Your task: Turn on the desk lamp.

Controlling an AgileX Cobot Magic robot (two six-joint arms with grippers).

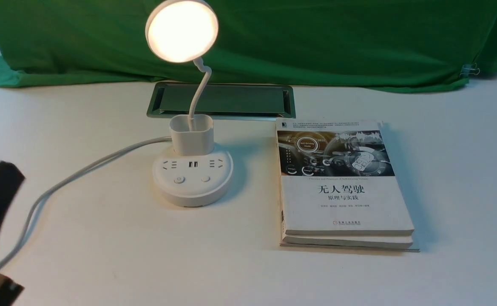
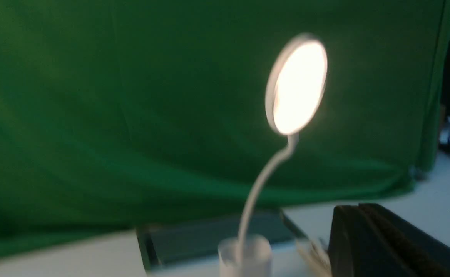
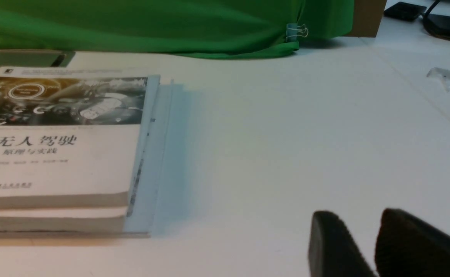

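The white desk lamp (image 1: 193, 170) stands at the table's middle left. Its round disc head (image 1: 182, 30) glows warm white on the thin bendy neck above the small cup (image 1: 191, 134). The round base shows sockets and two buttons (image 1: 179, 180). My left gripper (image 1: 4, 174) is at the left edge, well left of the base and off it, jaws pressed together and empty. In the left wrist view the lit head (image 2: 297, 87) is blurred beyond the gripper (image 2: 357, 209). My right gripper (image 3: 357, 217) hovers over bare table, a narrow gap between its tips, holding nothing.
The lamp's white cable (image 1: 74, 174) runs from the base towards the front left, near my left gripper. A stack of two books (image 1: 344, 187) lies right of the lamp, also in the right wrist view (image 3: 59, 146). A metal-rimmed slot (image 1: 222, 100) and green cloth (image 1: 316, 38) lie behind.
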